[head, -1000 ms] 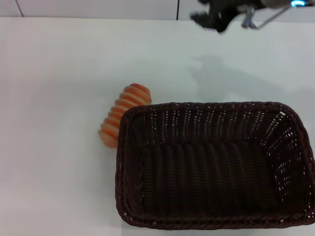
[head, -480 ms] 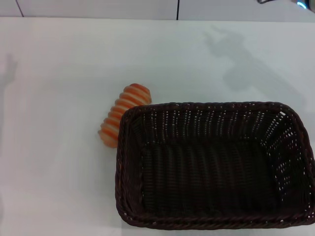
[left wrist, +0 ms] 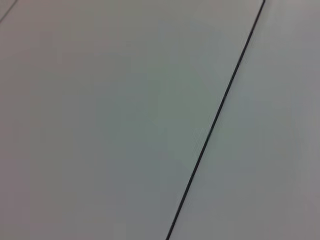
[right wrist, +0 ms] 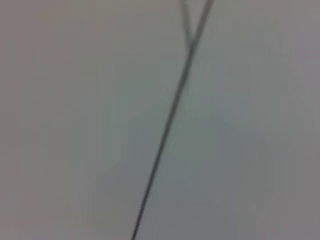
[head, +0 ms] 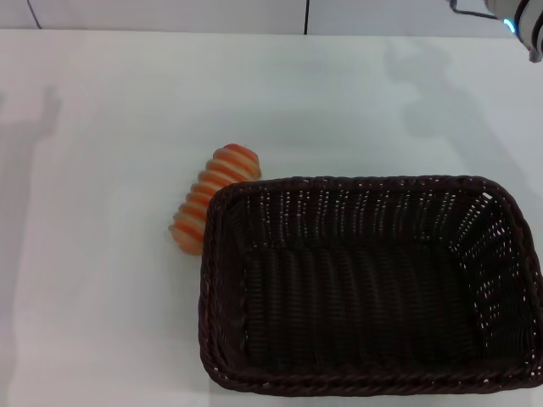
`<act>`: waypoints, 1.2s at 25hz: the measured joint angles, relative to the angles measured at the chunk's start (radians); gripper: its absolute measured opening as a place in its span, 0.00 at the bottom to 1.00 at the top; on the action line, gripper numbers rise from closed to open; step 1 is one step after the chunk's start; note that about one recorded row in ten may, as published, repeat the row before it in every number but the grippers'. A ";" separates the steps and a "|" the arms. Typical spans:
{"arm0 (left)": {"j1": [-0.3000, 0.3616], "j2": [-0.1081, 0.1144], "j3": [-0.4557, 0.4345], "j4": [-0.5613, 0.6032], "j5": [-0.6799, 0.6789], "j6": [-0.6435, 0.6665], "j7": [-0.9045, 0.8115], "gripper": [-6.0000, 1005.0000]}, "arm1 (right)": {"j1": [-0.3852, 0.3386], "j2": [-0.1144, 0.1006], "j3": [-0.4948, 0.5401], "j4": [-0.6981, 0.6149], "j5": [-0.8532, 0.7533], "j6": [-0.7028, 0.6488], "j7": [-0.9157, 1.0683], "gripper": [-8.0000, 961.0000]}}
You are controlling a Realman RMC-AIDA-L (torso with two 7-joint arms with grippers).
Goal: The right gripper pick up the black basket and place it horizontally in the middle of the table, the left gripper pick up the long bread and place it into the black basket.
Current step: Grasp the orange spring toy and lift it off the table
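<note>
The black basket lies flat and empty on the white table at the front right in the head view, long side across. The long bread, striped orange and cream, lies on the table touching the basket's far left corner. Only a bit of the right arm with a blue light shows at the top right corner; its gripper is out of view. The left gripper is out of view; only its shadow falls at the table's left edge. Both wrist views show only plain grey panels with a dark seam.
The table's far edge meets a wall with a dark vertical seam. The basket reaches the head view's right and bottom borders.
The right gripper has lifted away from above the far side of the table and gone out of view at the top right. A shadow has appeared at the table's left edge. Basket and bread have not moved.
</note>
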 joint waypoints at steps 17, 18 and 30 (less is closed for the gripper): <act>-0.001 0.002 0.019 0.000 -0.001 0.008 0.001 0.80 | -0.062 -0.004 -0.118 -0.145 -0.138 -0.049 -0.057 0.34; -0.002 0.002 0.023 -0.001 -0.001 0.009 0.001 0.80 | -0.066 -0.003 -0.133 -0.154 -0.159 -0.072 -0.064 0.34; 0.011 0.001 0.050 -0.016 0.000 0.012 0.001 0.80 | -0.067 -0.007 -0.449 0.096 -0.994 -0.905 0.641 0.34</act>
